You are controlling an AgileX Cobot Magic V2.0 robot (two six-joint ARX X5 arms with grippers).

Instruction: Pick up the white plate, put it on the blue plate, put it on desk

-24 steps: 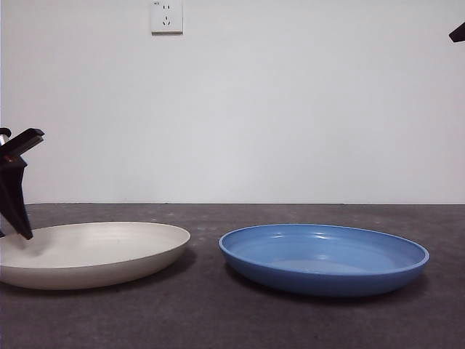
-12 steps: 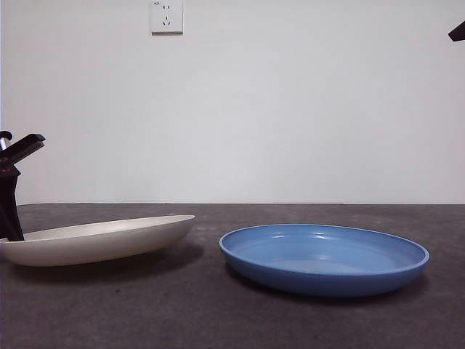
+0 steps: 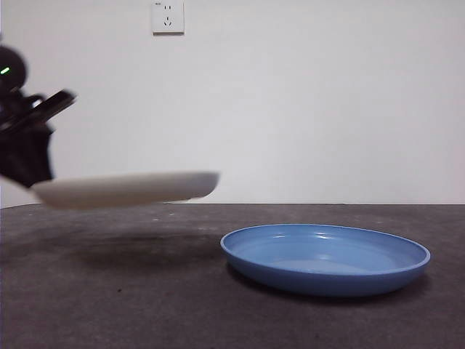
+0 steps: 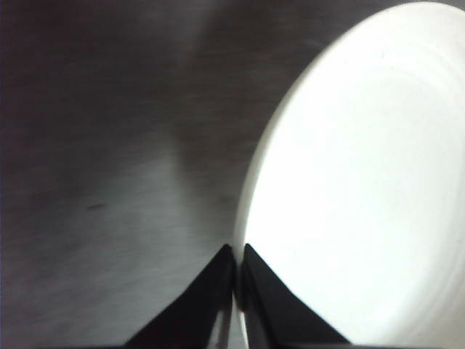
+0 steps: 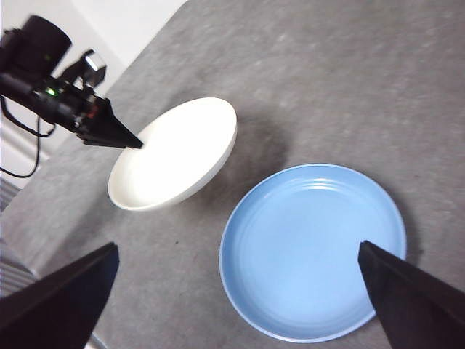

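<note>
My left gripper [image 3: 33,171] is shut on the rim of the white plate [image 3: 127,189] and holds it in the air, well above the desk [image 3: 145,305], at the left of the front view. In the left wrist view the jaws [image 4: 236,262] pinch the plate's edge [image 4: 363,182]. The blue plate [image 3: 325,258] lies on the desk to the right, empty. In the right wrist view the white plate [image 5: 174,153] hangs beside the blue plate [image 5: 312,251], with the left gripper [image 5: 134,144] at its far edge. My right gripper [image 5: 240,291] is open and high above the blue plate.
A white wall with a socket [image 3: 168,16] stands behind the desk. The plate's shadow [image 3: 138,254] lies on the desk under it. Cables and the left arm's body [image 5: 43,80] show near the desk's edge.
My left gripper has lifted the white plate off the desk, up and a little to the right. The blue plate has not moved.
</note>
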